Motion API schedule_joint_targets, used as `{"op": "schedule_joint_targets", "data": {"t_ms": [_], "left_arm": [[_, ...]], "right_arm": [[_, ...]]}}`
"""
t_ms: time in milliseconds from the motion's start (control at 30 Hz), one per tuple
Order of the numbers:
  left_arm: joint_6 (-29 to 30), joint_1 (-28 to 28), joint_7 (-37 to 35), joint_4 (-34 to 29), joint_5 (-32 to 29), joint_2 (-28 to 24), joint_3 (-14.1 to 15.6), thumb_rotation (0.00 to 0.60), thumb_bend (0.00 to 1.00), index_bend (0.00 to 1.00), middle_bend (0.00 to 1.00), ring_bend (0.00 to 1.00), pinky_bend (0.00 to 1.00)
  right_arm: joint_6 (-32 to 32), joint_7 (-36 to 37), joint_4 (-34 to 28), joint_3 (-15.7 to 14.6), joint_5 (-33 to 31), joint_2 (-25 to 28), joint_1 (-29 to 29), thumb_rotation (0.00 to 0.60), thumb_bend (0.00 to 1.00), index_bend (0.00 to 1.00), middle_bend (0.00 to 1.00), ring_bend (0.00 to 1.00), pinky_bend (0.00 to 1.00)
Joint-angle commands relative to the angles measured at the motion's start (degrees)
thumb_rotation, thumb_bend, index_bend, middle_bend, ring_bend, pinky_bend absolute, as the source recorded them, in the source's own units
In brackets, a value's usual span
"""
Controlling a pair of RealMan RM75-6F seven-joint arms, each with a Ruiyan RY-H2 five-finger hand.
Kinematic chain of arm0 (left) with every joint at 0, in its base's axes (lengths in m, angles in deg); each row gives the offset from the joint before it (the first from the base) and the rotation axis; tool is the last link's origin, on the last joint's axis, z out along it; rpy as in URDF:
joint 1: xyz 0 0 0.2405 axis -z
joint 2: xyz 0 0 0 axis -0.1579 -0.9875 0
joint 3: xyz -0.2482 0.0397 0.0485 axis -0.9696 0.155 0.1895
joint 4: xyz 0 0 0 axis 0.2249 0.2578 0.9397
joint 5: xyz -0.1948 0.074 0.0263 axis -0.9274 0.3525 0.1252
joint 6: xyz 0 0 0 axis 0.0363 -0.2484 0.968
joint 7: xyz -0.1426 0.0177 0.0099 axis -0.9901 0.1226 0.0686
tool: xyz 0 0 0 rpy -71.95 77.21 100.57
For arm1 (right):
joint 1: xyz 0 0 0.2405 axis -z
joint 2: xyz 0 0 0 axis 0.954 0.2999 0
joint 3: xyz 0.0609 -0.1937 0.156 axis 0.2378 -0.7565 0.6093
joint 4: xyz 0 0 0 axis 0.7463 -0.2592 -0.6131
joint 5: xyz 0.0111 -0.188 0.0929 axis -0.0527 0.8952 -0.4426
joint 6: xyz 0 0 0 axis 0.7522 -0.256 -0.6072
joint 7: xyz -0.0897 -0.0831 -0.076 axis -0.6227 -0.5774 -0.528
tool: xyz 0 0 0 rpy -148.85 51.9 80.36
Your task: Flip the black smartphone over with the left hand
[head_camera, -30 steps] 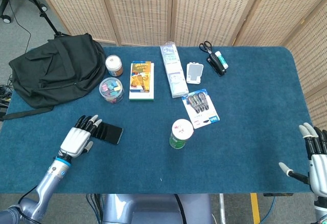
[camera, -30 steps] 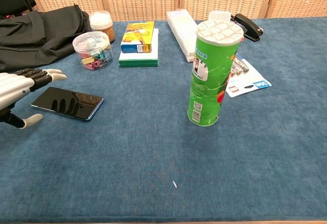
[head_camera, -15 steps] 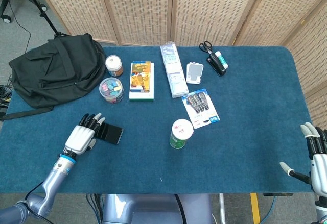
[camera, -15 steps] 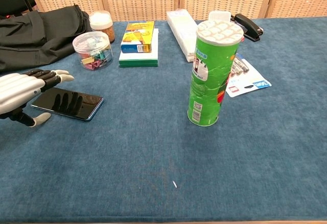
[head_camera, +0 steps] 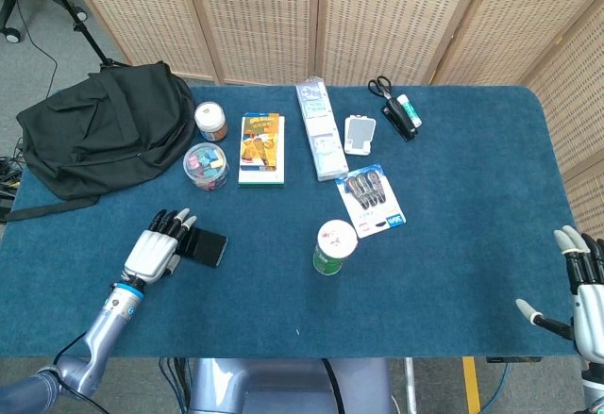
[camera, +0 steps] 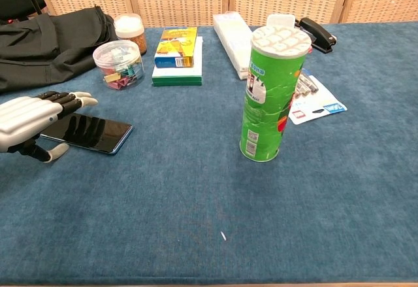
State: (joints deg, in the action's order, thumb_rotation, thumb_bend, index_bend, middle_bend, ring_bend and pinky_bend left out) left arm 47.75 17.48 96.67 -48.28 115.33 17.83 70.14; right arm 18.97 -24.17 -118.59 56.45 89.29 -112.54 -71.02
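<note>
The black smartphone (camera: 91, 133) lies flat on the blue table, its glossy face up; in the head view the smartphone (head_camera: 207, 247) shows at the front left. My left hand (camera: 31, 121) hovers over the phone's left end with fingers stretched out and apart, the thumb low beside the phone's near edge. Seen from the head camera, the left hand (head_camera: 155, 248) covers that end of the phone. Whether it touches the phone I cannot tell. My right hand (head_camera: 583, 291) hangs off the table's front right corner, fingers spread, holding nothing.
A green snack can (camera: 269, 93) stands mid-table. A black backpack (head_camera: 99, 127) fills the back left. A clip tub (camera: 118, 64), a jar (camera: 131, 32), a stack of books (camera: 176, 54), a white box (head_camera: 319, 130), a blister pack (head_camera: 370, 198) and a stapler (head_camera: 400, 119) line the back.
My left hand has slid to the right, further over the phone's left end. The phone and the right hand have not moved.
</note>
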Motion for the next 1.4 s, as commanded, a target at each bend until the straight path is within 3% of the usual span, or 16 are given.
{"op": "schedule_joint_targets", "data": {"t_ms": [33,200,267,700,767,867,1000,1167,1333,1400], "left_arm": [[1.34,-0.23,-1.23,1.09,0.55,0.7,0.17,0.6,0.54,0.15,0.0,0.0,0.0],[3.6,-0.43,-2.92,3.29,1.33,1.74,0.18,0.6,0.66,0.36,0.0,0.0,0.0],[3.69,-0.31,-3.09,3.58,1.3,1.84,0.14,0.6,0.68,0.39,0.0,0.0,0.0],[1.82,3.52,-0.64,3.84,-0.38,2.48,-3.25,0.6,0.64,0.4,0.0,0.0,0.0],[0.71,4.78,-0.19,3.87,-1.28,2.91,-4.44,0.6,0.63,0.37,0.0,0.0,0.0],[2.3,6.74,1.63,5.09,-3.02,4.99,-8.05,0.6,0.58,0.2,0.0,0.0,0.0],[2.23,7.7,2.53,6.15,-4.12,5.93,-9.09,0.6,0.49,0.01,0.0,0.0,0.0],[3.31,7.85,0.04,5.31,-4.16,5.36,-9.43,0.6,0.4,0.0,0.0,0.0,0.0],[7.98,6.02,-3.88,1.8,-2.41,2.59,-8.9,0.6,0.35,0.0,0.0,0.0,0.0],[9.89,4.94,-4.77,-0.35,-1.72,0.79,-8.51,0.6,0.27,0.0,0.0,0.0,0.0]], "right_arm": [[-0.01,0.02,0.02,-0.02,0.01,0.0,0.0,0.6,0.0,0.05,0.0,0.0,0.0],[-0.18,-0.07,-0.01,-0.13,0.08,-0.02,-0.07,0.6,0.0,0.05,0.0,0.0,0.0],[-0.22,-0.1,-0.08,-0.17,0.08,-0.01,-0.07,0.6,0.0,0.05,0.0,0.0,0.0],[-0.93,-0.27,-0.07,-0.32,-0.14,-0.11,-0.34,0.6,0.0,0.05,0.0,0.0,0.0],[-0.98,-0.19,-0.16,-0.35,-0.16,-0.1,-0.35,0.6,0.0,0.05,0.0,0.0,0.0],[-1.01,0.36,-0.18,-0.19,-0.55,0.04,-0.34,0.6,0.0,0.05,0.0,0.0,0.0],[-1.44,0.63,-0.11,-0.12,-0.94,0.12,-0.5,0.6,0.0,0.05,0.0,0.0,0.0],[-1.36,0.58,-0.2,-0.15,-0.85,0.18,-0.49,0.6,0.0,0.05,0.0,0.0,0.0],[-1.28,0.73,-0.17,-0.17,-0.85,0.2,-0.45,0.6,0.0,0.05,0.0,0.0,0.0],[-1.23,0.75,-0.19,-0.18,-0.75,0.22,-0.44,0.6,0.0,0.05,0.0,0.0,0.0]]}}
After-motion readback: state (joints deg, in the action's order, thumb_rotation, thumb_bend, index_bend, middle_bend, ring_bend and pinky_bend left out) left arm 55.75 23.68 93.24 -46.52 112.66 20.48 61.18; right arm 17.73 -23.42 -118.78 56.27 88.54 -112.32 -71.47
